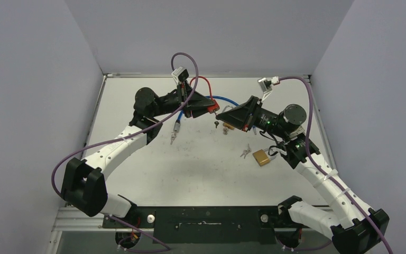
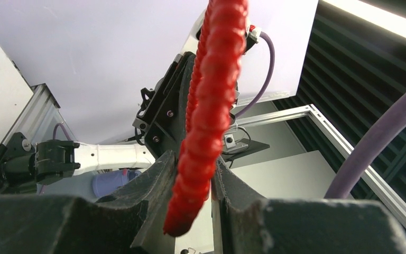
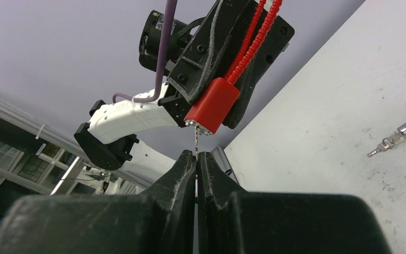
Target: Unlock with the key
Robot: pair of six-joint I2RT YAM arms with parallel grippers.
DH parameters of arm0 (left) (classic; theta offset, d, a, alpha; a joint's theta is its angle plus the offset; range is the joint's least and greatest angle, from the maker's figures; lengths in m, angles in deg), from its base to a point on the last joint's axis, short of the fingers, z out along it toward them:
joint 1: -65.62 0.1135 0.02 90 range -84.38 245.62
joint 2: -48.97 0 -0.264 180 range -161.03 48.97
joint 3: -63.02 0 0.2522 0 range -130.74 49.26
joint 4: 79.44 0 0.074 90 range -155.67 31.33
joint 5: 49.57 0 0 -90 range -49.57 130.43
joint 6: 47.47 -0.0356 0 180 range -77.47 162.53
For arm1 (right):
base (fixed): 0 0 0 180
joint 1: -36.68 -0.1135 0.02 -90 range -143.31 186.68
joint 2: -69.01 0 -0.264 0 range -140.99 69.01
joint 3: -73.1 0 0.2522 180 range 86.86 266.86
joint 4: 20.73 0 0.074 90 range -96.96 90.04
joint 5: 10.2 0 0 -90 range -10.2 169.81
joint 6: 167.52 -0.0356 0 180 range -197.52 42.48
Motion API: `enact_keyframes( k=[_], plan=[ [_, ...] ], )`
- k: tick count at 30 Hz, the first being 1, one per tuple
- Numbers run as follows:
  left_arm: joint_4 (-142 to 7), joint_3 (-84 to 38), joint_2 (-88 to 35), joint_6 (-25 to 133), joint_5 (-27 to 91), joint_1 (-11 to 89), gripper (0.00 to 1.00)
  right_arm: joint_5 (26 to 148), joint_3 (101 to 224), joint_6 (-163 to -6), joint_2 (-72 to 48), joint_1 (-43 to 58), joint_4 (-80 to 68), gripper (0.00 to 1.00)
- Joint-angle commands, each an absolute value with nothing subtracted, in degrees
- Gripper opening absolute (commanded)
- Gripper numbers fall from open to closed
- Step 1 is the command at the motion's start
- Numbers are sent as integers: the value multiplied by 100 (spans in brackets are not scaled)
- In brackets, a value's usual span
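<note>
My right hand (image 3: 196,157) is pinched shut on the key (image 3: 195,140), whose tip meets the red lock (image 3: 212,106) just above my fingertips. My left hand (image 2: 193,169) clamps the red lock. Main worry: if I twist off-axis, the key probably bends or slips out.
</note>
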State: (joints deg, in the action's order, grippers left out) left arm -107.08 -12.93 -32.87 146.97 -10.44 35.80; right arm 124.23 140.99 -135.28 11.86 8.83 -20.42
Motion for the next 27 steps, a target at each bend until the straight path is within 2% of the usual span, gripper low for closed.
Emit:
enact_keyframes(
  k=[1,27],
  plan=[
    [-11001,-1351,-3061,14510,-1064,3548,0,12097,14252,-13731,1244,856,-2090,0],
    [-9542,-1595,-2826,12727,-1310,3471,0,11960,14919,-14632,290,973,-886,0]
  ],
)
